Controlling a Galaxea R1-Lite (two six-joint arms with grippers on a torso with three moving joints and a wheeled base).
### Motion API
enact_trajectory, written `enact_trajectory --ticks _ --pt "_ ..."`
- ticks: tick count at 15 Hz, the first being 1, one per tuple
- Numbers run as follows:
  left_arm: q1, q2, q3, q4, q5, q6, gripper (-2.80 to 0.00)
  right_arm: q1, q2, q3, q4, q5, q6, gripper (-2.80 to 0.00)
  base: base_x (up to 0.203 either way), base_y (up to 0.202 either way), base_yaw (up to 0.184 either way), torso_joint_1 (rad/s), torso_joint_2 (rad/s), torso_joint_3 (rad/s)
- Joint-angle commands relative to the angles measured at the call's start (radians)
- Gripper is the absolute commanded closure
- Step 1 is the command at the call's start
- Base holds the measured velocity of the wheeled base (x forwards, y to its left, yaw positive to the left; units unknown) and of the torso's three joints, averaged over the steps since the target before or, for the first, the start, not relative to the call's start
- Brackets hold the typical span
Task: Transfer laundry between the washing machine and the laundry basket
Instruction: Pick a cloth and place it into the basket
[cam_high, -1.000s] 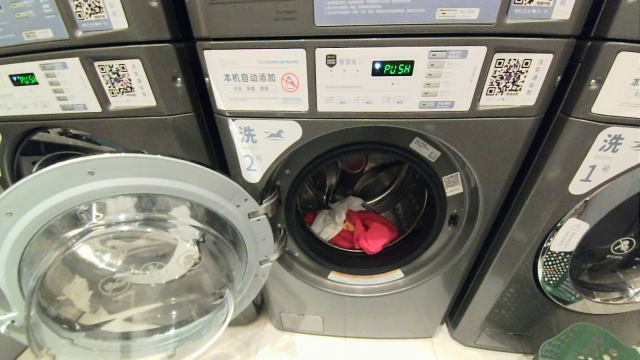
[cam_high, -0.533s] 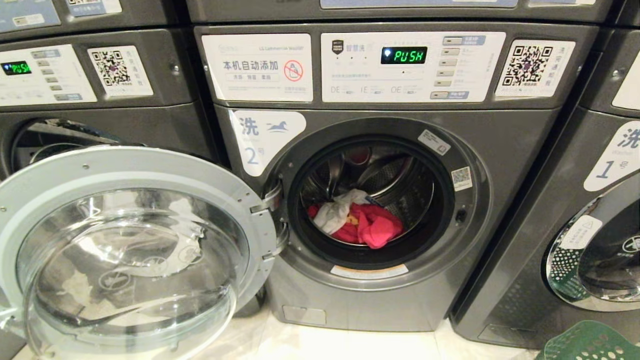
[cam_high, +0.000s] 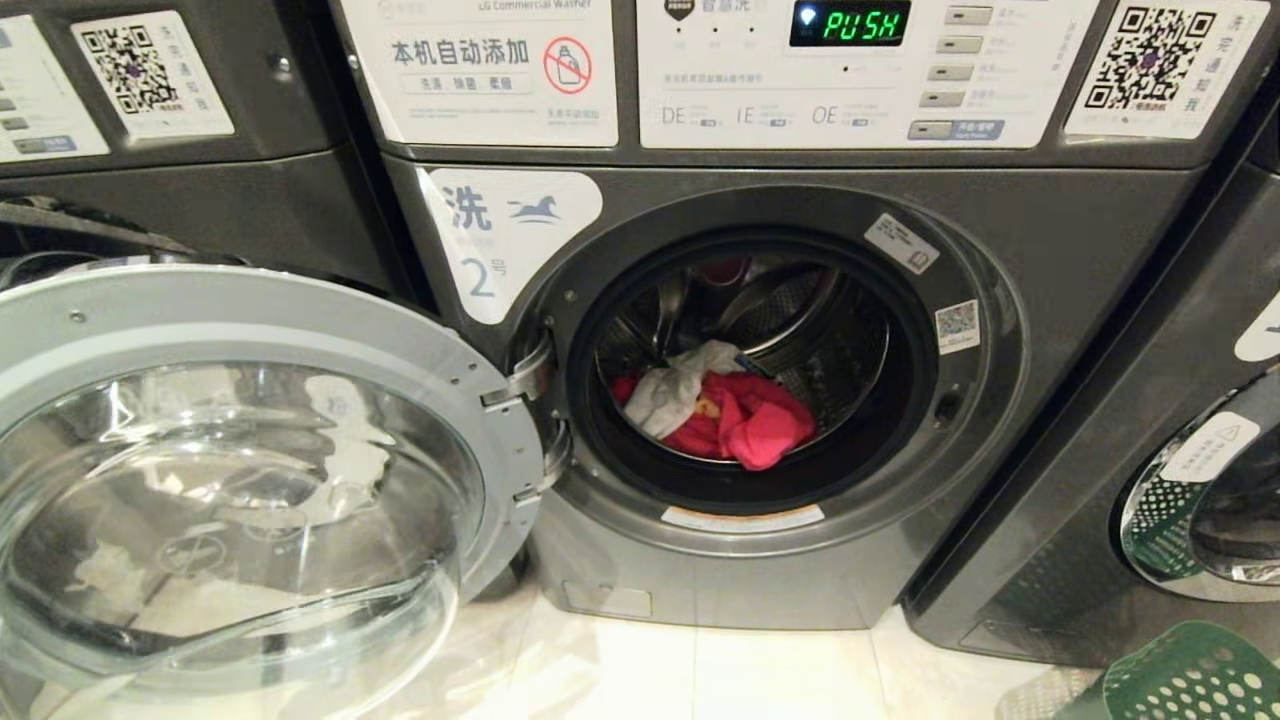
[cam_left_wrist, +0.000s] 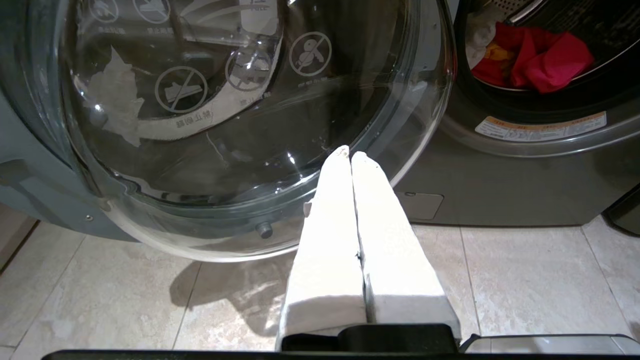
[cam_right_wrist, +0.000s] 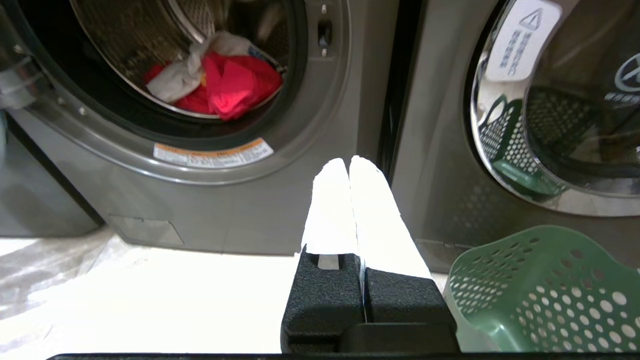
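Camera nearer and lower, washing machine (cam_high: 800, 560) larger, laundry (cam_high: 720, 415) unmoved

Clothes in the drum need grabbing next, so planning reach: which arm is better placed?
Probably the right gripper: the drum's clothes and basket lie before it, while the left gripper faces the open door.

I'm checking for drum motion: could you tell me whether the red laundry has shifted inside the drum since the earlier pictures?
No. The red laundry lies against the same drum bottom beside the white cloth; only the camera moved.
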Motion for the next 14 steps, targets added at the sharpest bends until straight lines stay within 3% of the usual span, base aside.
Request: enact_trajectory --ticks 1,14 --pt "0.0 0.0 0.002 -0.001 0.0 0.0 0.0 0.0 0.001 0.034 -0.001 0.0 0.0 0.0 0.0 0.0 0.0 0.002 0.01 -0.197" --pt "0.0 0.0 0.002 -0.001 0.002 -0.006 0.0 0.0 0.001 0.034 -0.001 0.0 0.0 0.0 0.0 0.0 0.0 0.004 0.0 -0.198"
